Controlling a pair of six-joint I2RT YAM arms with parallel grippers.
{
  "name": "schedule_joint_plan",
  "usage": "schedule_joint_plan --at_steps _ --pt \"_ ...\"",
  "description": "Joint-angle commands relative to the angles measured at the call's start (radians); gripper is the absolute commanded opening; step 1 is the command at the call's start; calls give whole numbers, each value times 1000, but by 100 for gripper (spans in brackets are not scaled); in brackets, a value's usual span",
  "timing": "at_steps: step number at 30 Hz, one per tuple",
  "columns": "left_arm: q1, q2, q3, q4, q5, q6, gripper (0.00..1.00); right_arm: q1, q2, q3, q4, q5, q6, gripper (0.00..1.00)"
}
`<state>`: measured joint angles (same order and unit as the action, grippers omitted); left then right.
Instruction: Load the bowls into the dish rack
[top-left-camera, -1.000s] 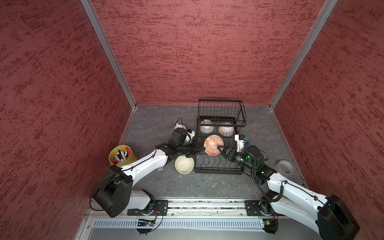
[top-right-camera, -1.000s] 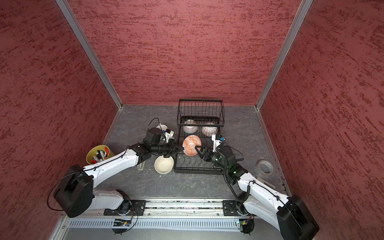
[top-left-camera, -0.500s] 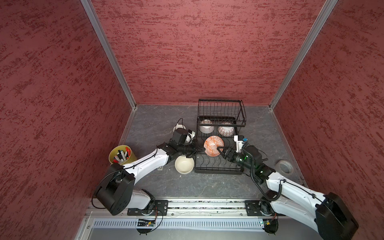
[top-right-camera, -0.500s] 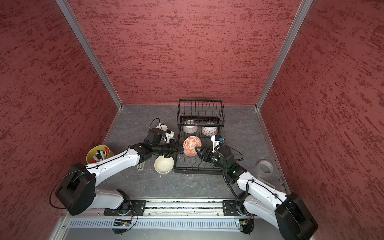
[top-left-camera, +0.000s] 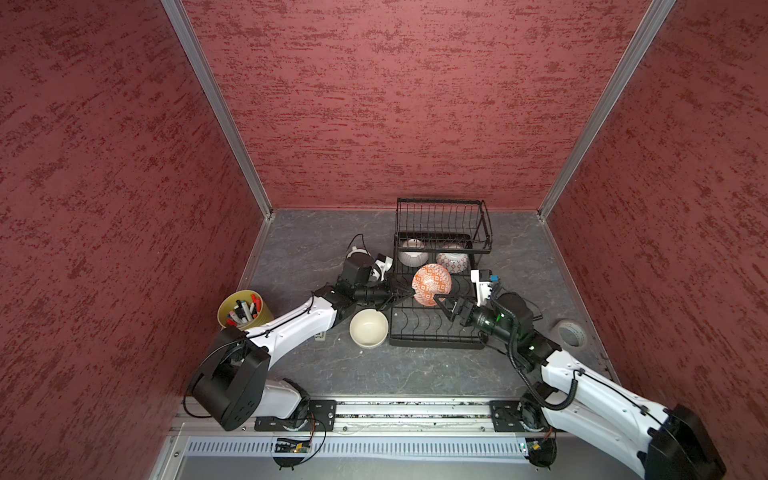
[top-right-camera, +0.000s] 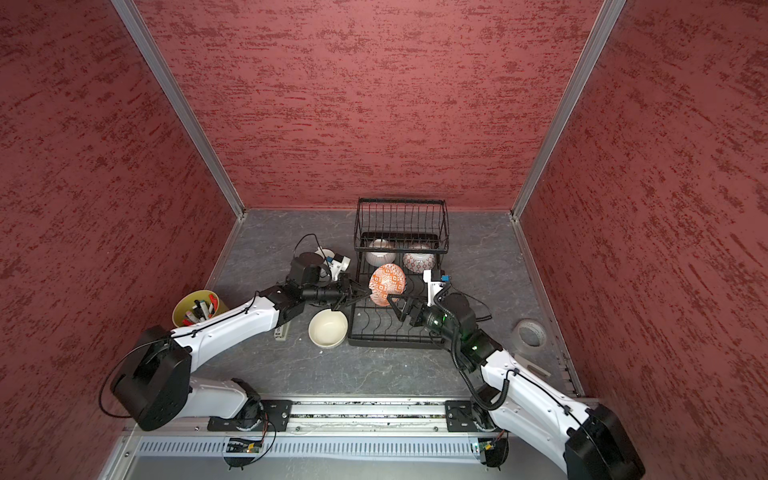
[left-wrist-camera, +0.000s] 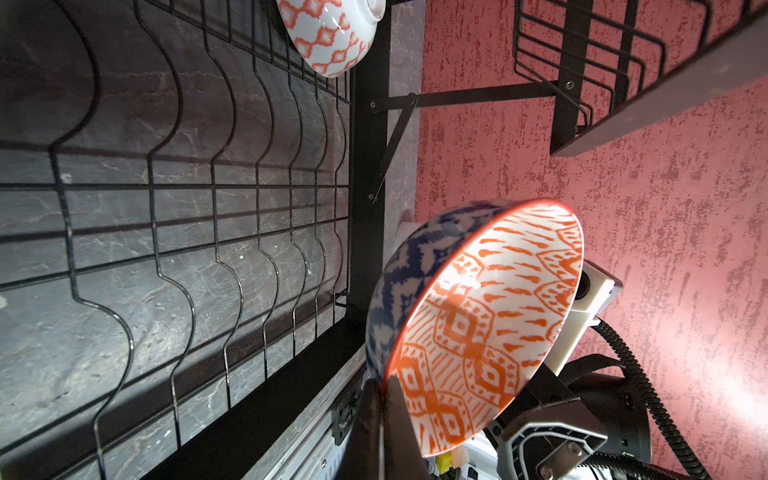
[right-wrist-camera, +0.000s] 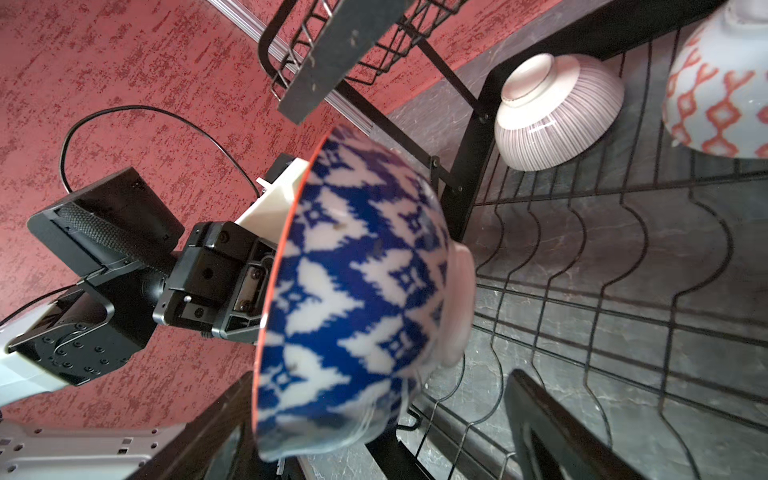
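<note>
Standing on grey marbled tabletop (top-left-camera: 307, 245): dish rack (top-left-camera: 436, 344); textured red walls (top-left-camera: 395, 104) around.

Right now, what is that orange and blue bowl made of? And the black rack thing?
The orange-and-blue bowl looks like glazed ceramic. It is smooth and glossy, and a bright glint of light shows on its painted inside. The dish rack looks like metal, probably coated black. It has thin rods bent into waves with a dull sheen, and flat bars fixed with small screws.
</note>
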<state>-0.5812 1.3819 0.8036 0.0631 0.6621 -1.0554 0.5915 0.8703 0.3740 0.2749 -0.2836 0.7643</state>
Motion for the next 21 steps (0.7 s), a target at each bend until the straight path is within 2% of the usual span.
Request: schedule_joint_plan --at_steps 1,6,14,18,21 --pt "10 -25 10 76 64 -39 0 -11 -17 46 -80 16 -61 92" --pt "21 -8 3 118 102 -86 0 -13 1 63 -88 21 -97 92" --pt "22 16 6 118 101 -89 0 -13 34 80 -31 -22 -112 89" --pt "18 19 24 18 50 -29 0 -13 37 103 -94 25 -96 91" --pt "4 19 72 -163 -53 81 0 -13 44 135 -178 84 -88 91"
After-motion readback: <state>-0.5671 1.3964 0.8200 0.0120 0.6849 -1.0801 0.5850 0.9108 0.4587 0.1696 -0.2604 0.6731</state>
